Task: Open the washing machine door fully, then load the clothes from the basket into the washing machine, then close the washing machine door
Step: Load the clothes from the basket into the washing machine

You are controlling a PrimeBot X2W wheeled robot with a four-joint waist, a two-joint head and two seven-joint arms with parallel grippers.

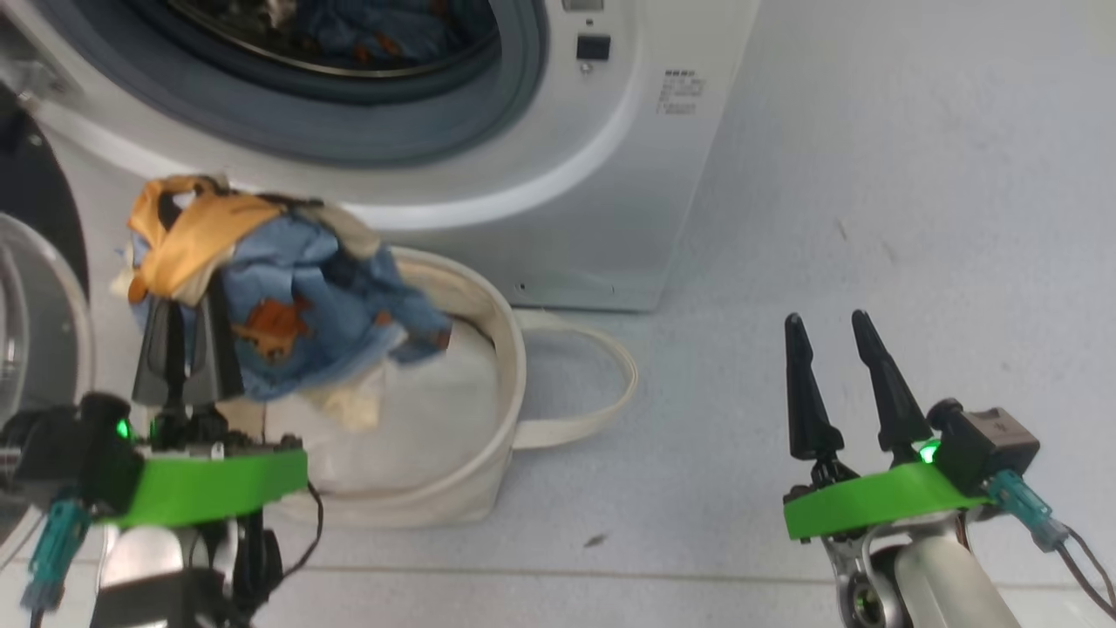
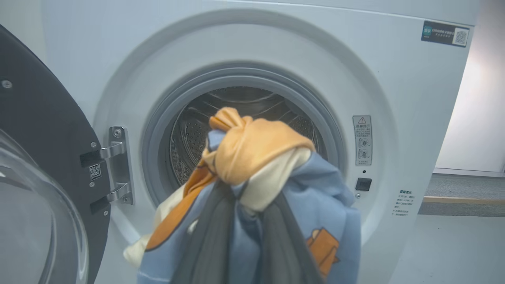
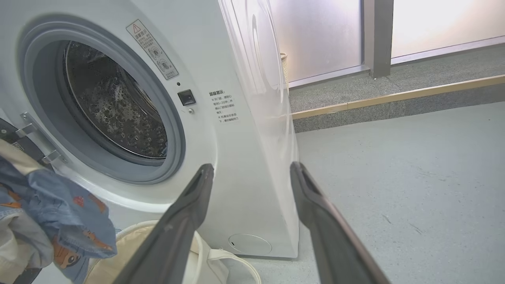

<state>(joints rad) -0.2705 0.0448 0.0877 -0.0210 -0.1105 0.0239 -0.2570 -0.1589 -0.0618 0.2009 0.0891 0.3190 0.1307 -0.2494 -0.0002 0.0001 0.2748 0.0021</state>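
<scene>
My left end effector clamped on clothes; bundle hangs above basket, facing open drum of washing machine. At my left, washing machine door swung open on hinge. My right end effector spread wide, empty, over floor. Warning-triangle sticker and dark corner label with QR code: print too small to read.

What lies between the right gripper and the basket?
Head view: bare grey floor between right gripper and basket, with the basket's loop handle lying on it.

Blue clothes raised over basket, door apparently fully open
</scene>
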